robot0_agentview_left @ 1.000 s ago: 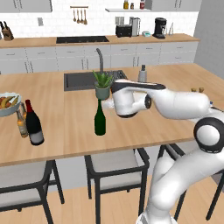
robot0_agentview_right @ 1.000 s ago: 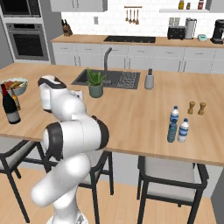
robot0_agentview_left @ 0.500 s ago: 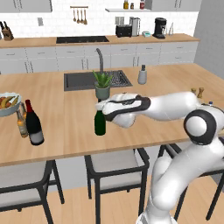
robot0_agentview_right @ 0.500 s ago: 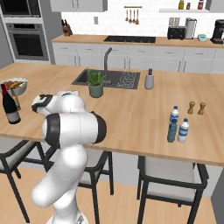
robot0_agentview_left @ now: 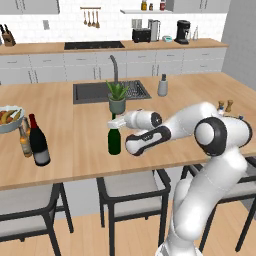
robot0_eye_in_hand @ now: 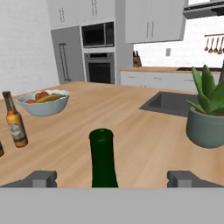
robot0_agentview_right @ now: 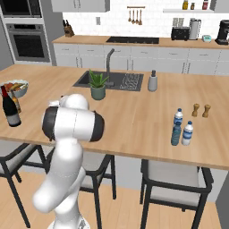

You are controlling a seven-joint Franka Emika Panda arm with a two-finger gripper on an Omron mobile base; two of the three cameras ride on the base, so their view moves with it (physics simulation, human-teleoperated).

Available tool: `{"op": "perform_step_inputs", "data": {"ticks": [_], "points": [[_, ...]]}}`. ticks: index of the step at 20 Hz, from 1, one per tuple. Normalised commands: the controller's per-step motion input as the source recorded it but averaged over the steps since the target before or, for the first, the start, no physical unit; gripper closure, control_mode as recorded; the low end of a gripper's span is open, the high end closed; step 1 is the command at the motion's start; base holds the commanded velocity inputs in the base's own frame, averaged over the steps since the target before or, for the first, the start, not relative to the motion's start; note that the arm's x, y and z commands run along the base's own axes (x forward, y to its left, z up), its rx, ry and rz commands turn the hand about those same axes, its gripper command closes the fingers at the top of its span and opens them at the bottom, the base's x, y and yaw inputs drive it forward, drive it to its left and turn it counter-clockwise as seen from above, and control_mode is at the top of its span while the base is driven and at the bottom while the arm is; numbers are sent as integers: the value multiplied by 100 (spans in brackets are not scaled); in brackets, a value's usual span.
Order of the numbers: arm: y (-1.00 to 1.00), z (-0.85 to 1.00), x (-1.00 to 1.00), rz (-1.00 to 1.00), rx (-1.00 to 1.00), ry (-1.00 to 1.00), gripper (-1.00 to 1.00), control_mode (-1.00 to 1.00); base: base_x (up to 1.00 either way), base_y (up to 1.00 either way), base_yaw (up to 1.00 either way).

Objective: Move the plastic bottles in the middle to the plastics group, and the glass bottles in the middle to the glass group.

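On the wooden counter (robot0_agentview_left: 75,150), the released gripper (robot0_eye_in_hand: 111,178) has its jaws around the green bottle's (robot0_agentview_left: 114,140) neck.

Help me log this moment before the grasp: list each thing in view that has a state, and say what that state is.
claw: open, fingers either side of the green bottle's neck, not closed on it
dark green wine bottle: upright on the counter, uncapped
black wine bottle: upright, red foil top on, beside an amber bottle
amber bottle: upright, capped
blue-tinted water bottle: upright, capped, with the clear bottles
fruit bowl: holding fruit
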Motion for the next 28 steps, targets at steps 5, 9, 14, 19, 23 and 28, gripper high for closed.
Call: {"op": "perform_step_inputs", "data": {"ticks": [5,9,14,19,23,28], "points": [[6,-1,17,0,0,0,-100,-100,0,0,0],[12,0,6,0,0,0,-100,-100,0,0,0],[22,0,2,0,-1,0,-100,-100,0,0,0],[19,0,0,0,0,0,-100,-100,0,0,0],[7,0,0,0,0,0,-100,-100,0,0,0],[0,0,0,0,0,0,-100,-100,0,0,0]]}}
